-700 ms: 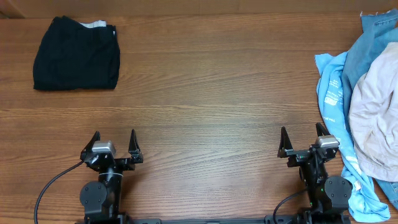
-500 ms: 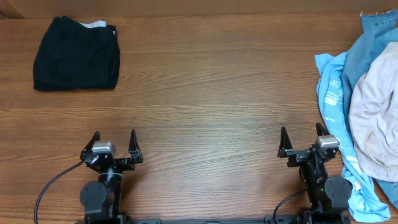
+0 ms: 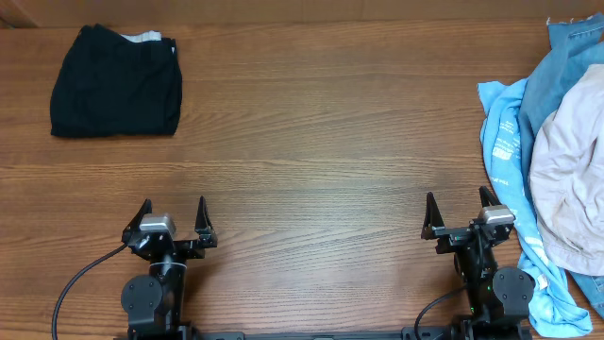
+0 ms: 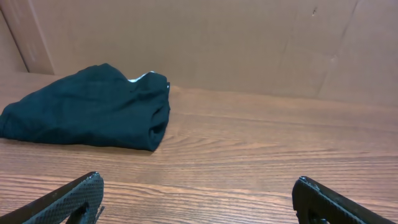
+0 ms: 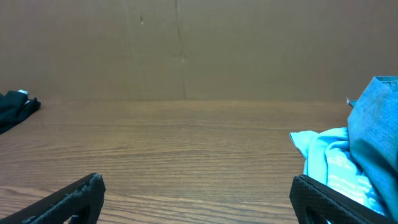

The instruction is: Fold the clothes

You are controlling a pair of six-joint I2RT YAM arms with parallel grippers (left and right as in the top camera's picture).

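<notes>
A folded black garment (image 3: 115, 80) lies at the table's far left; it also shows in the left wrist view (image 4: 87, 107). A heap of clothes lies at the right edge: a light-blue piece (image 3: 505, 151), a blue denim piece (image 3: 562, 66) and a beige piece (image 3: 571, 175) on top. The light-blue piece (image 5: 329, 165) and the denim (image 5: 376, 134) show in the right wrist view. My left gripper (image 3: 173, 210) is open and empty near the front edge. My right gripper (image 3: 457, 203) is open and empty, just left of the heap.
The wooden table (image 3: 321, 142) runs between the black garment and the heap. A brown cardboard wall (image 5: 186, 50) stands behind the table's far edge. The arm bases (image 3: 151, 297) sit at the front edge.
</notes>
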